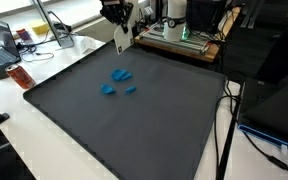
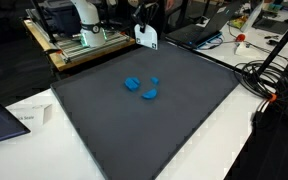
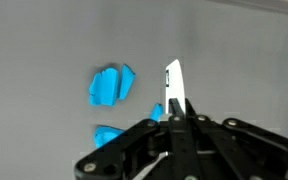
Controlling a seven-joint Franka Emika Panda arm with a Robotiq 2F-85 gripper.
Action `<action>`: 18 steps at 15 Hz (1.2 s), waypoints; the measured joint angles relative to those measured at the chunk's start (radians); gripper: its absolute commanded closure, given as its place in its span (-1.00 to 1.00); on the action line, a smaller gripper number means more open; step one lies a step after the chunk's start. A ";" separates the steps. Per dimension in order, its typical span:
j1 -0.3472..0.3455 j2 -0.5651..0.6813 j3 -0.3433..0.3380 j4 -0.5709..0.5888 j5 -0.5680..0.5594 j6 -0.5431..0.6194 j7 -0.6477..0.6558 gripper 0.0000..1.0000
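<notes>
Evidently holds the white tool pinched in the gripper, high over the far edge of the surface [image 1: 134, 130], so leaves the blue pieces [image 1: 118, 80] lying loose, untouched.

The white, seven-jointed robot arm [image 2: 84, 16] rises at the far edge of the scene and reaches sideways. Its upper links are cut off by the top of the frame in both exterior views. At its end the black two-fingered metal gripper [image 1: 118, 22] hangs high with its tips pointing downward. In the wrist view the gripper [image 3: 175, 118] comes in from the bottom edge. Its black linkage bars [image 3: 114, 155] spread out to either side and converge upward, and the two fingers [image 3: 184, 126] are pressed tightly on the white tool held between them.
</notes>
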 measured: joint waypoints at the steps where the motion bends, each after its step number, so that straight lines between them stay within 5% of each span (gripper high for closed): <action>1: 0.009 -0.031 0.005 -0.029 -0.014 0.008 -0.014 0.98; 12: 0.065 -0.258 0.027 -0.228 -0.025 0.064 -0.344 0.92; 18: 0.066 -0.275 0.026 -0.241 -0.025 0.063 -0.373 0.92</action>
